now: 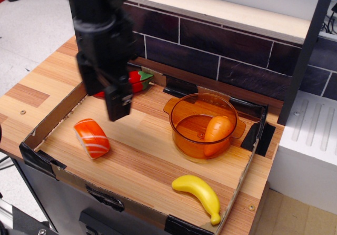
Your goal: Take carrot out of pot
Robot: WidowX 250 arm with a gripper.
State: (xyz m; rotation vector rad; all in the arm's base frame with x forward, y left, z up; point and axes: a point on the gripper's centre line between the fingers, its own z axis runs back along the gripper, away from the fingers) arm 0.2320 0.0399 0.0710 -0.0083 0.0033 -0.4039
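Leaning inside the pot (202,125), the carrot (216,134) is seen, untouched.
Light, stiff, slippery plastic; best gripped mid-body. Gripper (119,104) is blurred: finger opening cannot be told.

I'm working in what looks like a lab's mock kitchen: a wooden counter (31,95) fenced with taped cardboard (52,116), a dark tile backsplash (210,53), and plastic toy food (a banana (199,193), a sushi piece (91,138)).
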